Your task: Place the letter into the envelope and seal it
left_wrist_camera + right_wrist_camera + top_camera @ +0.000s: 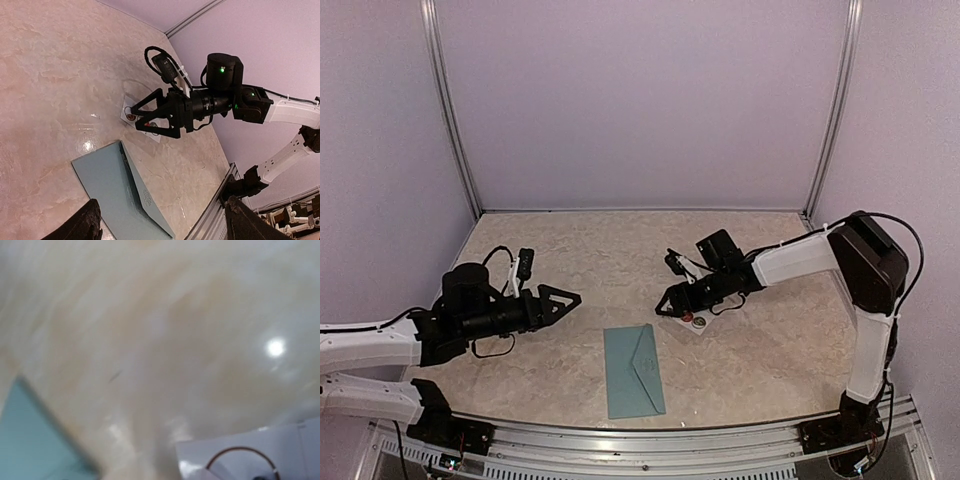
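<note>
The envelope (pixel 633 372) lies flat on the table (pixel 570 240) near the front edge, midway between the two arms, with its triangular flap folded down over the body. We think it sits there so that either arm can reach it for the sealing step. The letter shows in none of the views. We judge it is already tucked inside, though with the flap down we cannot confirm this.

The right gripper (pixel 663 306) reaches low over the sticker strip (pixel 698 321), a white strip lying just beyond the envelope's far right corner. From the left wrist camera its jaws stand wide apart, straddling the strip, and nothing is visibly held between them. The right wrist view is too blurred to say whether a sticker is already lifted (it shows only one round sticker on the white strip and a teal corner of the envelope). That pose suggests it is picking a sticker to fasten the flap.

The left gripper (pixel 570 303) hovers above the table to the left of the envelope, well apart from it. Its fingers (pixel 80 225) are spread wide and empty. We read this as waiting, perhaps to steady the envelope while the seal goes on.
</note>
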### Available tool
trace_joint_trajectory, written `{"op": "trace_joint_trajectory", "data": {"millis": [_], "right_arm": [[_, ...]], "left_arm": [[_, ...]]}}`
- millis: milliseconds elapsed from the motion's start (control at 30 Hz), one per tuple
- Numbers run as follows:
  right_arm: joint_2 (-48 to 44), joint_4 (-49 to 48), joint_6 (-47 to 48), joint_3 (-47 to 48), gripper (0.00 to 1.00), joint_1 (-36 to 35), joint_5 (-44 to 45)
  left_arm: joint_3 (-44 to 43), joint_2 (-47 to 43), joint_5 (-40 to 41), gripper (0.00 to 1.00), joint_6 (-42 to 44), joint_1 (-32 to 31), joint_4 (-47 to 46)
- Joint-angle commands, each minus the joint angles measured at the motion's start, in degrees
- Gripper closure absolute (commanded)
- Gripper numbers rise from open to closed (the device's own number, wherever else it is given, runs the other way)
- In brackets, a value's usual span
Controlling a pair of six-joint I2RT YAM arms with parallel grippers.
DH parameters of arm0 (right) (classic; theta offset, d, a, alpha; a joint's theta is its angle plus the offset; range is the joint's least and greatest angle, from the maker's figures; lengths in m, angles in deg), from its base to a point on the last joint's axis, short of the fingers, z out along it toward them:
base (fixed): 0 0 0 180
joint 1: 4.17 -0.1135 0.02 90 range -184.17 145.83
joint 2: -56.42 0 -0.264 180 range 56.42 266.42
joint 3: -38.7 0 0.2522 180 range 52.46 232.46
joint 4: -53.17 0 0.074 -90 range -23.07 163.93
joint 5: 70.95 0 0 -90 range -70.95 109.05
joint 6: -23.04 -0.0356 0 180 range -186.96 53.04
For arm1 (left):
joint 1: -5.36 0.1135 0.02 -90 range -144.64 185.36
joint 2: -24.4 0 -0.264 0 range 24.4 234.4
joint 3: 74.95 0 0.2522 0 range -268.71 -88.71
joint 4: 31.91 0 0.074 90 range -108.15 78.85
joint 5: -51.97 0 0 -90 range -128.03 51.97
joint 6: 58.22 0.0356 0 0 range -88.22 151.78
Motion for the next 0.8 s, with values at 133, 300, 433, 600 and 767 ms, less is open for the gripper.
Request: {"op": "trace_joint_trajectory", "data": {"millis": [133, 300, 433, 600, 767], "right_arm": [[-7.1, 2.3, -6.1, -6.6, 0.25, -6.9, 5.2], [-8.7, 8.4, -0.9, -2.5, 0.27, -6.9, 11.2], [-6.2, 12.4, 5.0, 1.4, 0.42, -6.8, 14.3], [-3.0, 15.9, 9.0, 4.7, 0.57, -6.6, 14.6], [-3.3, 16.6, 10.8, 3.8, 0.62, -6.3, 14.4]], "left_arm": [[1.4, -4.9, 1.7, 0.19, -0.1, -0.2, 3.0], [0.0, -3.3, 1.5, 0.19, 0.0, -1.2, 2.4], [-0.8, -0.9, 2.2, 0.19, 0.1, -2.4, 1.6], [-1.0, 0.2, 2.3, 0.19, -0.4, -2.9, 0.8], [-0.6, 0.2, 2.6, 0.19, -0.6, -3.0, 1.2]]}}
